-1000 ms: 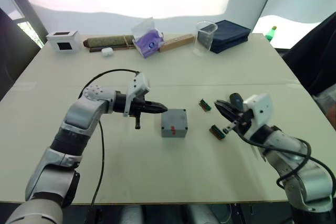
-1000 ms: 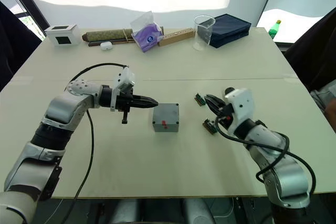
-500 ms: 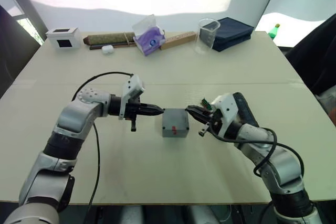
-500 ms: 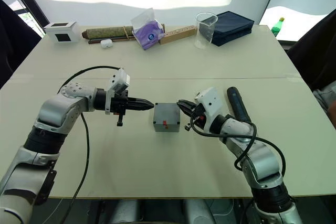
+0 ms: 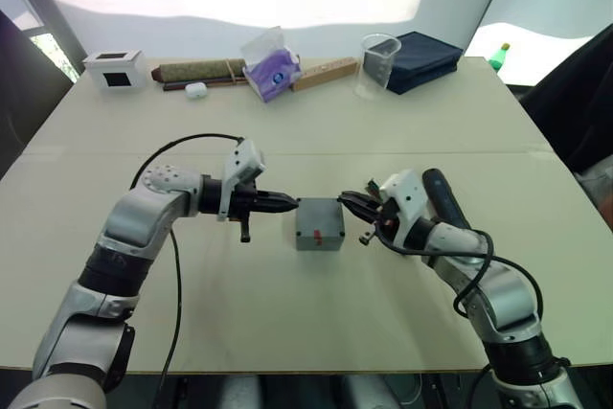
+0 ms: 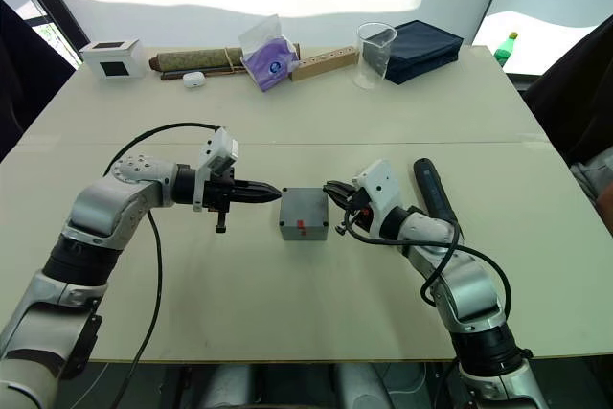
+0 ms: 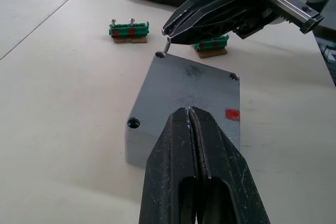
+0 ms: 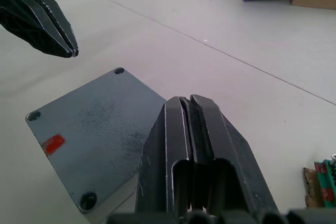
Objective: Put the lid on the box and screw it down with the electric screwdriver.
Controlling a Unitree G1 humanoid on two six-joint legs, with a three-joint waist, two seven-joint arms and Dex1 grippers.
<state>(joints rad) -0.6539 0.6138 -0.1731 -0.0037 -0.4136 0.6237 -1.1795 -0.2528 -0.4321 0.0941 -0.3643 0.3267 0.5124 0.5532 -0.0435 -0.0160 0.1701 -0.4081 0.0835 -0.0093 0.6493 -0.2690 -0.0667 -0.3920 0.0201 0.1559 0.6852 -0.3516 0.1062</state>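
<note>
The small grey box (image 5: pixel 319 234) with a red mark stands mid-table, and the grey lid (image 7: pixel 189 90) lies flush on it, showing corner holes. My left gripper (image 5: pixel 292 202) is shut and empty, its tip at the box's left edge. At the box's right edge my right gripper (image 5: pixel 343 200) is shut on a thin metal screw (image 7: pixel 166 46). The screw's tip stands right by a corner hole of the lid. The dark electric screwdriver (image 5: pixel 439 196) lies on the table behind my right forearm.
Two green strips (image 7: pixel 129 30) lie just right of the box. Along the far edge are a white box with a black window (image 5: pixel 113 69), a purple tissue pack (image 5: pixel 268 69), a clear cup (image 5: pixel 377 66) and a dark blue case (image 5: pixel 421 62).
My right gripper has swung left from beside the green strips to the box's right edge. The left gripper has edged a little to the left.
</note>
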